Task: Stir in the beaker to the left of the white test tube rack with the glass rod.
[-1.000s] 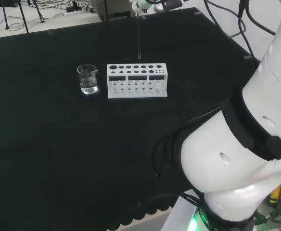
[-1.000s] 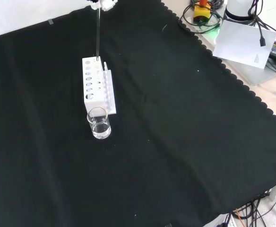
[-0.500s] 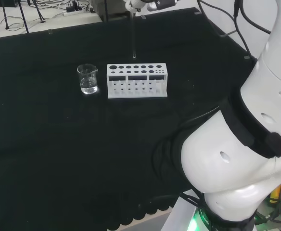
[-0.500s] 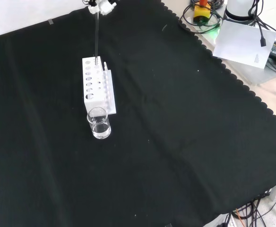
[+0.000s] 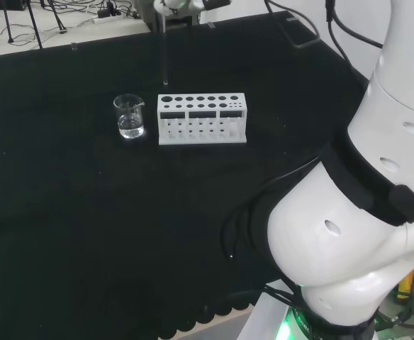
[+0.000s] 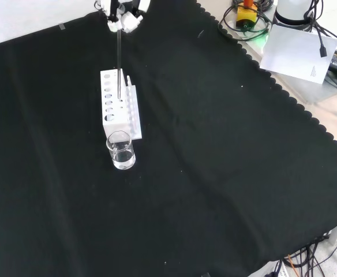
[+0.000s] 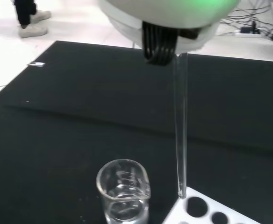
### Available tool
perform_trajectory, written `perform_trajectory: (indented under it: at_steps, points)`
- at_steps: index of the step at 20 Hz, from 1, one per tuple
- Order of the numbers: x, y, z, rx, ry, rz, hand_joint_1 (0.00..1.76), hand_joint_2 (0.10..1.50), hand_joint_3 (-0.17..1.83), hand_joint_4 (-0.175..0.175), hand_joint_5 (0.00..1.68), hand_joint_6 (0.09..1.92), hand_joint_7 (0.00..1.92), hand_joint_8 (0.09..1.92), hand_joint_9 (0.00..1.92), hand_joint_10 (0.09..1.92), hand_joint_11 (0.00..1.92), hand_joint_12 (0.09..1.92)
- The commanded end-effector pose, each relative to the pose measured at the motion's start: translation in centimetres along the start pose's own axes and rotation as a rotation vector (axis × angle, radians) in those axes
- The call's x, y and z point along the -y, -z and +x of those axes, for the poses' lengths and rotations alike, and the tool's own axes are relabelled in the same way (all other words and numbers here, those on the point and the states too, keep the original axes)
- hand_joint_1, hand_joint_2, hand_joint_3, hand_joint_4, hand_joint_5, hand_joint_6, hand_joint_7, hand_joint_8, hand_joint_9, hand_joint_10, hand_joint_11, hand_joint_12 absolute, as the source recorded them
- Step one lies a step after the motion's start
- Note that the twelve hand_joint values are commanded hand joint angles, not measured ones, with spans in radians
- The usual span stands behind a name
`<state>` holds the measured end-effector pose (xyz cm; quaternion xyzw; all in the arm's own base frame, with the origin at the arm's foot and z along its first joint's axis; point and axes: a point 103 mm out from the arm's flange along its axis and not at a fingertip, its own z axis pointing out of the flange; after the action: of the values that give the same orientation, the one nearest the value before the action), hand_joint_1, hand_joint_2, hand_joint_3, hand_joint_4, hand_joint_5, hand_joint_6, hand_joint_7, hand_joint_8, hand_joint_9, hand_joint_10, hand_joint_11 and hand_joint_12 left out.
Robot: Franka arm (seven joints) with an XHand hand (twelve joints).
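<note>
Hand [image 6: 124, 12] holds glass rod [image 6: 119, 60] upright above rack [image 6: 116, 105], beside beaker [image 6: 120, 150].

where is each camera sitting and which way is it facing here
Head view: behind and above the arm's base, looking over the white links at the rack and beaker.
Front view: across the bench, looking down on the cloth; the hand enters at top, holding the rod.
Wrist view: at the wrist, looking down along the rod at the beaker; blurred white hand part at top.
Head and front views share rack, beaker, rod.
</note>
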<state>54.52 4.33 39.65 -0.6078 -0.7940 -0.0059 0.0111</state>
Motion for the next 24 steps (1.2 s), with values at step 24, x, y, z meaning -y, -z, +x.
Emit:
perform_trajectory:
  at_steps: [24]
  points:
    - [-8.4,-4.5,4.9,-0.063,0.183,0.029,1.33,0.66,0.62,-0.175,1.28,0.36,1.40,0.67,1.72,0.64,1.49,0.88]
